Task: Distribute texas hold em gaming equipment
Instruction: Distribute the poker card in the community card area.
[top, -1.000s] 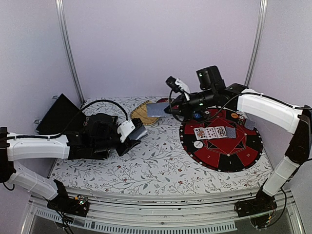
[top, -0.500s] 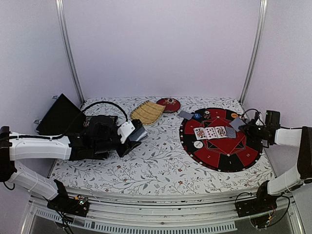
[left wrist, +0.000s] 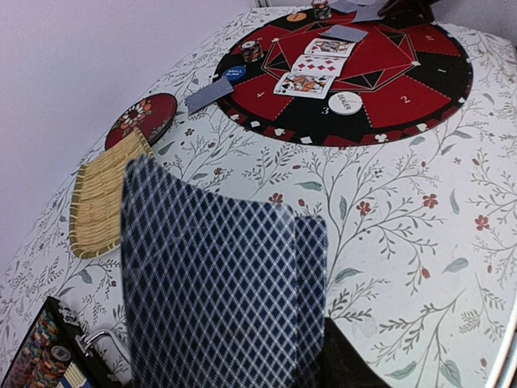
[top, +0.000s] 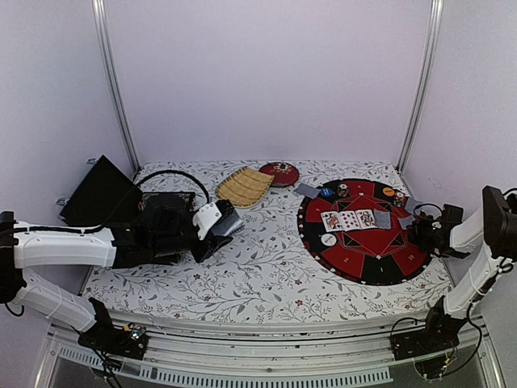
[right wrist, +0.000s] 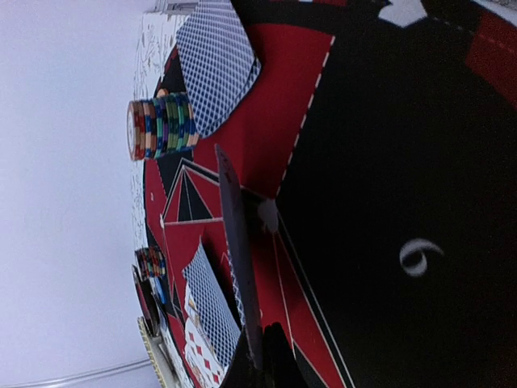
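Note:
My left gripper [top: 227,221] is shut on the blue-backed card deck [left wrist: 218,275], held upright well above the floral cloth, left of the round red-and-black mat [top: 365,263]. At the mat's right edge, my right gripper [top: 418,227] is shut on a single card [right wrist: 236,250], seen edge-on and low over the mat. On the mat lie three face-up cards [top: 347,219] with a face-down card [top: 382,219] beside them, a white dealer button [top: 328,239], a blue button [top: 325,193], and chip stacks [top: 343,191] [right wrist: 161,125]. Another face-down card [top: 307,191] lies at the mat's far left edge.
A woven bamboo tray [top: 242,187] and a round red dish [top: 283,173] sit at the back of the table, left of the mat. An open black case [top: 97,191] holding chips [left wrist: 44,356] stands at the far left, beside my left arm.
My right arm has swung from near the bamboo tray across the mat to its right edge, carrying a card and dropping low. The left arm has barely moved.

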Motion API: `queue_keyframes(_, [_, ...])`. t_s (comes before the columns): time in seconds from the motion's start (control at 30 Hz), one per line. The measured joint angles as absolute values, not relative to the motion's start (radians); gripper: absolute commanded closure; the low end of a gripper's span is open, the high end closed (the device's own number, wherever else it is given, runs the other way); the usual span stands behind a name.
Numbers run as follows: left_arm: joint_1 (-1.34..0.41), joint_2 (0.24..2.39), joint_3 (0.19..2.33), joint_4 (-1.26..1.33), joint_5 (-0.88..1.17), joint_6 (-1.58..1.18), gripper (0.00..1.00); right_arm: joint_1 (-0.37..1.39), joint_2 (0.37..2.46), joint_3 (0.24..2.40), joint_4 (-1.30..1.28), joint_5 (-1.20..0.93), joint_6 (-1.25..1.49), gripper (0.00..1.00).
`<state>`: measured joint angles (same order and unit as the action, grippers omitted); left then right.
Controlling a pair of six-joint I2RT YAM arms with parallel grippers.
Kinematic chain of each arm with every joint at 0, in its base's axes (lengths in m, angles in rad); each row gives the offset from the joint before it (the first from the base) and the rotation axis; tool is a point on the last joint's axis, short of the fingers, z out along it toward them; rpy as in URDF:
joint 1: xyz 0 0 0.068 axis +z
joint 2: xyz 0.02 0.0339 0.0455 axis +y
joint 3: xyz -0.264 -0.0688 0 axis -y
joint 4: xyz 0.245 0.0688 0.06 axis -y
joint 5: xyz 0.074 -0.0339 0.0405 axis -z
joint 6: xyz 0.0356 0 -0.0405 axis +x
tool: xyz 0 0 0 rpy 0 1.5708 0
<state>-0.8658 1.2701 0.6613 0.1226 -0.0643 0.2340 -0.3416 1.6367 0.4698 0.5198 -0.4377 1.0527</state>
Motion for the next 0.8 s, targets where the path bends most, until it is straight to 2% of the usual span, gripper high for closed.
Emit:
queue_keyframes(0.3, [-0.865, 1.267, 0.660, 0.118, -0.072, 0.234, 0.56, -0.342, 1.819, 0.593, 0.604, -0.453, 1.137, 0.98])
queue_keyframes(0.8, [-0.865, 1.254, 0.660, 0.114, -0.084, 0.235, 0.56, -0.342, 1.801, 0.586, 0.591, -0.499, 1.121, 0.98])
